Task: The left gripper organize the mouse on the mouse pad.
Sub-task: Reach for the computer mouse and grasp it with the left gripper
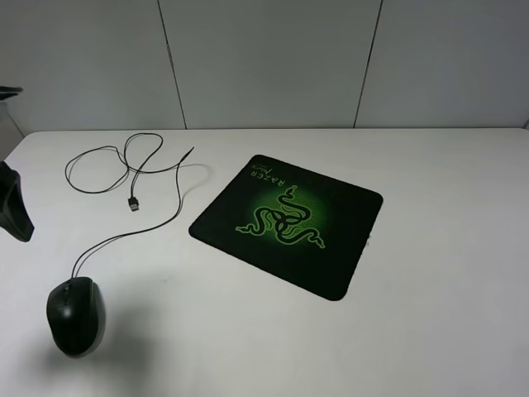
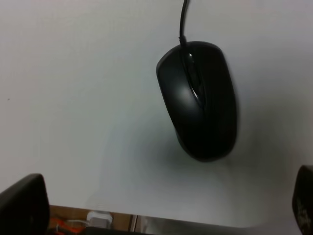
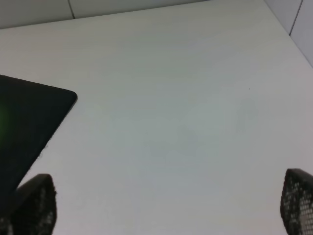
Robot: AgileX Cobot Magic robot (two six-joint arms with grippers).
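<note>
Left claw (image 2: 164,208), spread wide, hangs just short of the untouched mouse (image 2: 198,100).

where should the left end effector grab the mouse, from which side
Probably best across the narrow waist of the mouse, squeezing its two long flanks, coming straight down from above: it lies flat, oval, and its cable exits the far end.
</note>
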